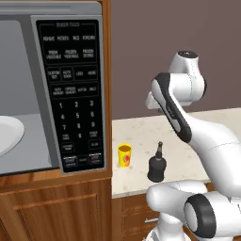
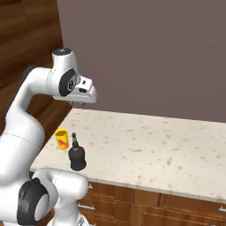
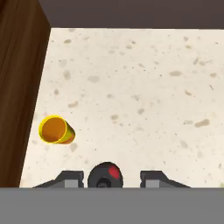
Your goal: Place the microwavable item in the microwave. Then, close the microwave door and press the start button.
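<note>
Yellow cup [image 1: 124, 155] seen upright on counter [image 2: 176, 145], beside black bottle [image 1: 156, 167], untouched. Gripper [image 3: 111, 178] held high above, fingers spread, nothing gripped. Microwave [image 1: 52, 89] interior exposed, plate [image 1: 7, 134] bare. Loading, door closing, start press all judged pending.

Counter [image 2: 154, 145] w/ cup [image 1: 124, 155] (upright), bottle [image 1: 156, 165]

Counter [image 2: 154, 145]: pale speckled stone, matt. Cabinet fronts [image 1: 56, 212]: brown grained wood. Microwave [image 1: 28, 94]: smooth grey metal; keypad panel [image 1: 75, 94] glossy black. Cup [image 1: 124, 155]: yellow, possibly plastic. Bottle [image 1: 156, 167]: black, slightly shiny.
</note>
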